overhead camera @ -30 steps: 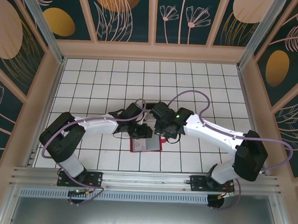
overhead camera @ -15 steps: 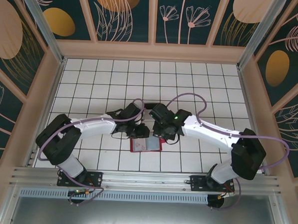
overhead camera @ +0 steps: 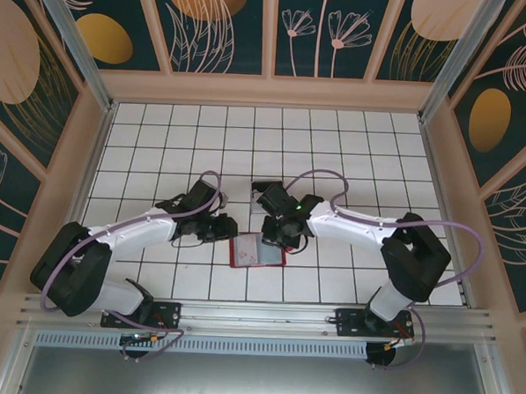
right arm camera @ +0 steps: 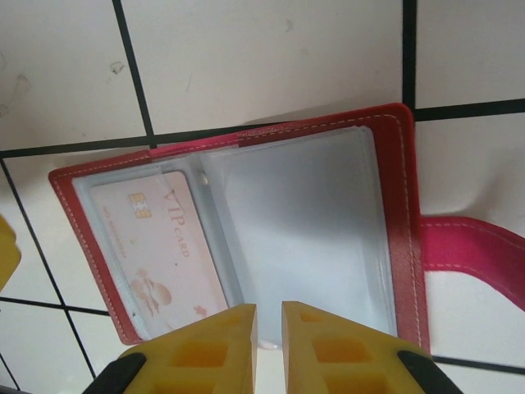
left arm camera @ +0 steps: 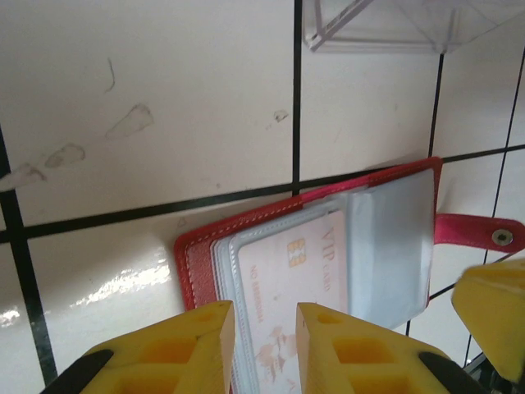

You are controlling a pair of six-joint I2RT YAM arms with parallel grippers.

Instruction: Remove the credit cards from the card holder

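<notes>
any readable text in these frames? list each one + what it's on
"VIP CARD": on the pale card tucked in a clear sleeve of the open red card holder; it reads in both wrist views.
Smaller line of print along that card's long edge: seems to start with "NO", the rest is too blurred to read.
Top view: the card is too small to read there.
No other text is legible.

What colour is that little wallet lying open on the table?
The wallet is red, with greyish-clear sleeves inside; the right wrist view shows it best.
</notes>
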